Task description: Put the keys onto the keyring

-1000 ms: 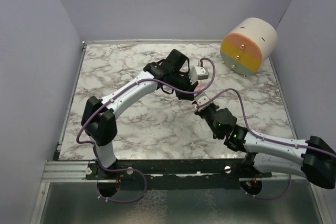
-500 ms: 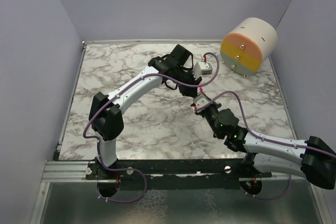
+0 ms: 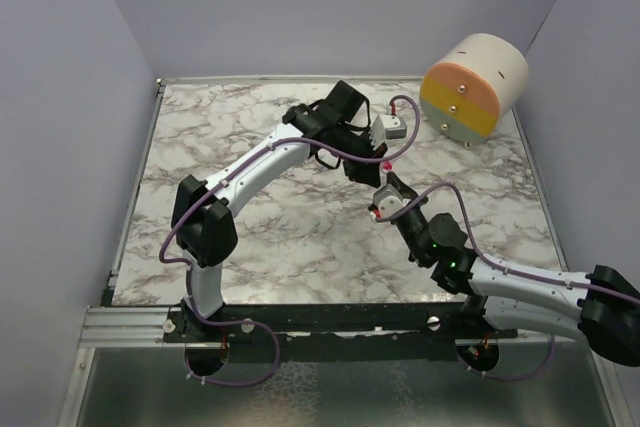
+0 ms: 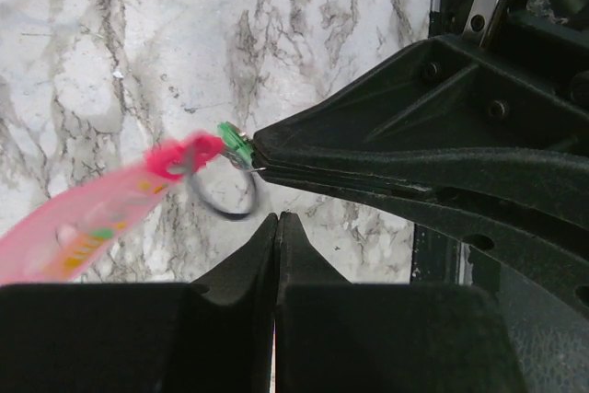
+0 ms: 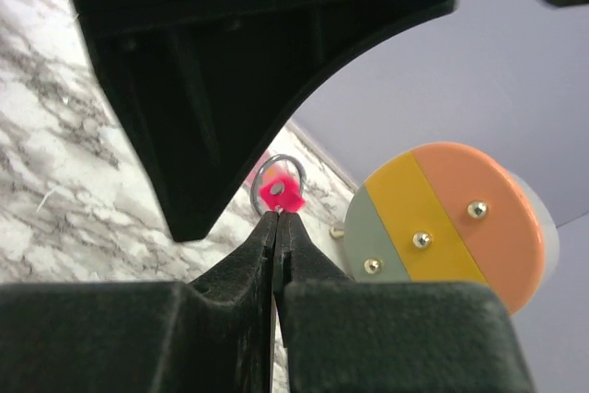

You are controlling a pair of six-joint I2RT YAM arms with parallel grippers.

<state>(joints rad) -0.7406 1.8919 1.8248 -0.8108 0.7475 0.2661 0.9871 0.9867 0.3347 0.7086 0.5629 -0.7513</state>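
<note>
In the right wrist view my right gripper (image 5: pixel 278 213) is shut, and the lower edge of the metal keyring (image 5: pixel 257 179) sits at its tips. The pink-red key's head (image 5: pixel 282 193) hangs on the ring just beyond them. In the left wrist view the right fingers (image 4: pixel 386 149) come in from the right. The small green key (image 4: pixel 230 141) sits against their tip, next to the pink-red key (image 4: pixel 182 156) and the keyring (image 4: pixel 224 210). My left gripper (image 4: pixel 277 218) is shut with nothing visible between its jaws, just below the ring. From above, both grippers (image 3: pixel 362 169) (image 3: pixel 386 177) meet mid-table.
A round cream drum with an orange, yellow and grey face and brass pegs (image 3: pixel 472 87) leans at the far right (image 5: pixel 442 223). Purple walls close in the marble table (image 3: pixel 250 237) on three sides. Purple cables loop off both wrists.
Both grippers have shifted a little toward the far right of the table and stay tip to tip. The right gripper has tilted and risen a little.
</note>
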